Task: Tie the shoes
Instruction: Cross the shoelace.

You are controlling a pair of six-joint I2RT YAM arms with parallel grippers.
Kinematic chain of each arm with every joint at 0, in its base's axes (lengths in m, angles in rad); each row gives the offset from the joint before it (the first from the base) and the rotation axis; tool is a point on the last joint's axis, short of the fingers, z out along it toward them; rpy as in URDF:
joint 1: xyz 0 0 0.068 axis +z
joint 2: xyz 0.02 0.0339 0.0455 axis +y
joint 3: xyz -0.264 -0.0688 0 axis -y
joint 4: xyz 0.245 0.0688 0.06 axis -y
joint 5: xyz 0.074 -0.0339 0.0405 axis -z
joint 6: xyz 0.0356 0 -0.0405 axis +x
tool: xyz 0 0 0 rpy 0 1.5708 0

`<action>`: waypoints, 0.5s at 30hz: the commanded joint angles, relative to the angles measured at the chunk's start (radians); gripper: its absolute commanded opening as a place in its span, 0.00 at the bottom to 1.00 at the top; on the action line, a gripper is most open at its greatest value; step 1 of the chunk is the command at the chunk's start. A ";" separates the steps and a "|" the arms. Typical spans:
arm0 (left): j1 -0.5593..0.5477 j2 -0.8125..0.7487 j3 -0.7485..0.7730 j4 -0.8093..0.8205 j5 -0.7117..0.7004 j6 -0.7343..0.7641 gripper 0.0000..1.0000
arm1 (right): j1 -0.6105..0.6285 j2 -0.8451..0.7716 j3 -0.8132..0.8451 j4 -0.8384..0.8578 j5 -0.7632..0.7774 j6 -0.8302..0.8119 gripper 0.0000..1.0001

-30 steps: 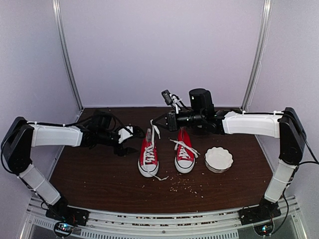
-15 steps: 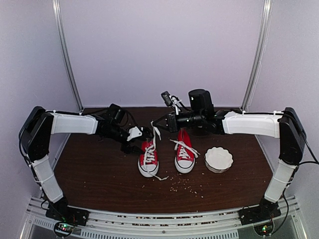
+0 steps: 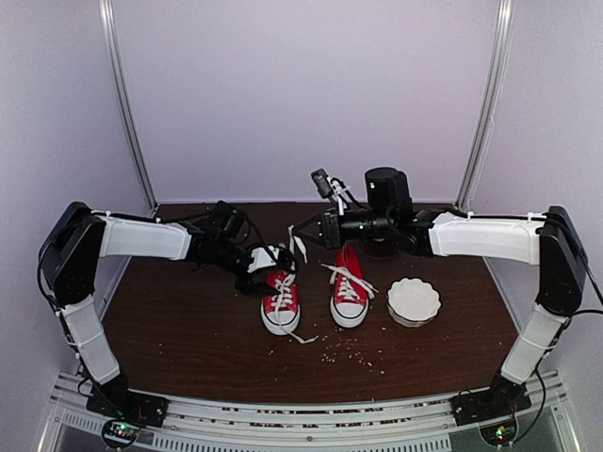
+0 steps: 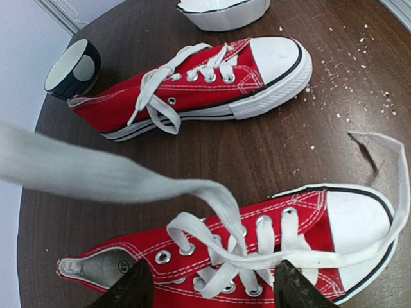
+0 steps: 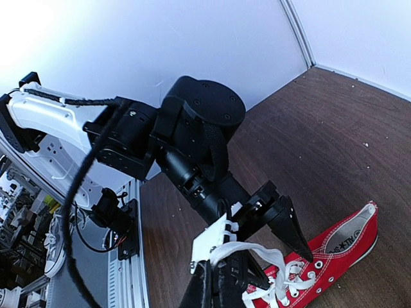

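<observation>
**Operator:** Where's the shoe you're working on?

**Me:** The left shoe (image 4: 257,224) stands mid-table beside the right shoe (image 4: 205,80), a little apart from it. Both have their toes near and heels far, so the long axis runs near to far. My left gripper (image 4: 212,285) hovers right over its lacing, towards the far end. The jaws are spread with nothing between them, and in the wrist view the gap lines up along the shoe's length.

**Operator:** And the laces?

**Me:** My right gripper (image 5: 221,282) is clamped on the raised lace (image 4: 96,173). It climbs from the upper eyelets up and to the right, looking fairly slack. The loose lace (image 4: 398,192) crosses the lacing under my left gripper, curls round the toe cap and ends on the table (image 4: 270,154).

**Operator:** Which arm goes for it?

**Me:** The left, I'd say. It's nearer, and the lace passes just below its jaws.

**Operator:** How will it handle?

**Me:** It's flat woven cotton, limp, so it probably folds when pinched. The shoe is red canvas with metal eyelets, a smooth white rubber cap and sole. It looks light, so a pull may drag it.

**Operator:** Anything else nearby?

**Me:** A fluted white bowl (image 3: 414,299) to the right, a dark cup (image 4: 72,67) behind the right shoe's heel, and crumbs (image 3: 353,350) on the dark wood nearer me.
</observation>
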 commanded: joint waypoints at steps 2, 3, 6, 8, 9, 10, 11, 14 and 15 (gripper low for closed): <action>-0.009 0.009 -0.012 0.132 -0.080 -0.018 0.63 | -0.006 -0.052 -0.019 0.060 0.023 0.019 0.00; -0.015 0.013 -0.011 0.129 -0.094 -0.012 0.62 | -0.006 -0.053 -0.020 0.060 0.024 0.020 0.00; -0.030 0.023 -0.018 0.156 -0.158 -0.006 0.59 | -0.006 -0.055 -0.021 0.070 0.025 0.026 0.00; -0.032 0.025 -0.032 0.202 -0.201 -0.029 0.51 | -0.006 -0.055 -0.021 0.078 0.023 0.033 0.00; -0.032 0.026 -0.035 0.216 -0.209 -0.037 0.47 | -0.005 -0.053 -0.021 0.081 0.022 0.037 0.00; -0.033 0.025 -0.037 0.223 -0.210 -0.043 0.43 | -0.006 -0.052 -0.021 0.083 0.020 0.039 0.00; -0.035 0.023 -0.039 0.226 -0.210 -0.044 0.39 | -0.006 -0.052 -0.021 0.083 0.020 0.040 0.00; -0.042 0.026 -0.039 0.230 -0.225 -0.048 0.30 | -0.006 -0.052 -0.021 0.083 0.021 0.042 0.00; -0.045 0.028 -0.038 0.231 -0.231 -0.048 0.28 | -0.005 -0.052 -0.020 0.083 0.022 0.043 0.00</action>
